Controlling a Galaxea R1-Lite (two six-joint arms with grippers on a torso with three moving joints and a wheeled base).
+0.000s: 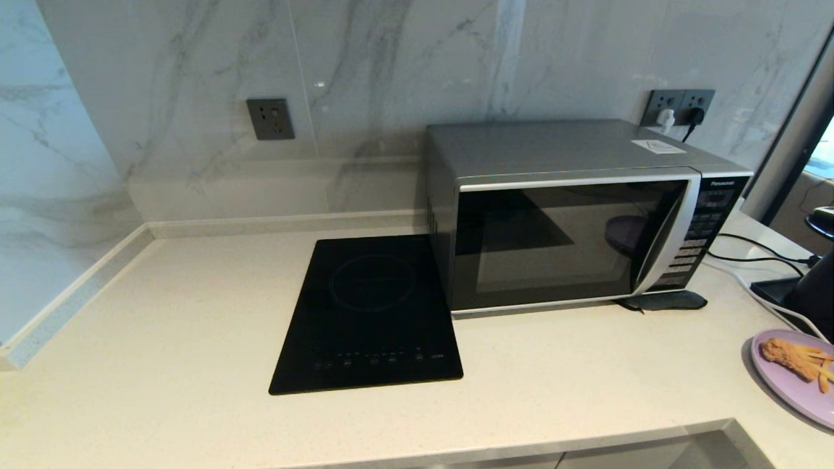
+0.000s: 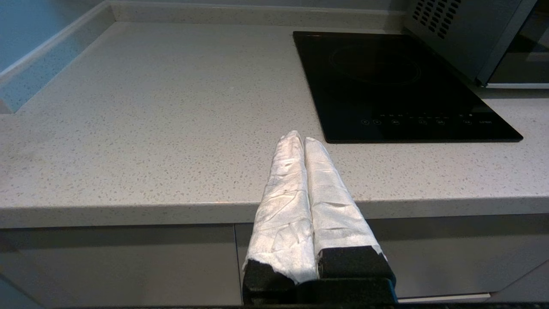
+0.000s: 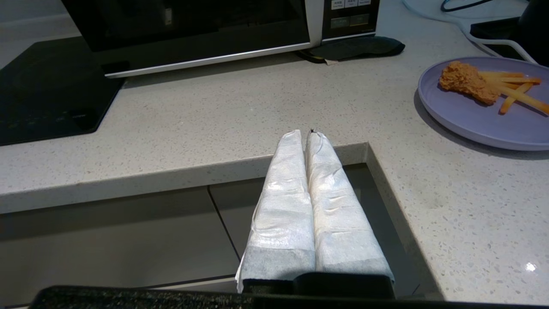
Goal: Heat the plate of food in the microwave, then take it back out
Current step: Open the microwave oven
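Boxy silver-grey microwave, dark glass door closed; round lilac plate of fried chicken and fries right of it, untouched; left gripper and right gripper parked short of it, jaws pressed together, likely awaiting start.

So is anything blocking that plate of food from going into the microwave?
Yes: the microwave door is closed, so the plate of food, sitting on the counter to its right, cannot go in yet. The counter between them looks bare apart from a dark pad by the microwave's front corner.
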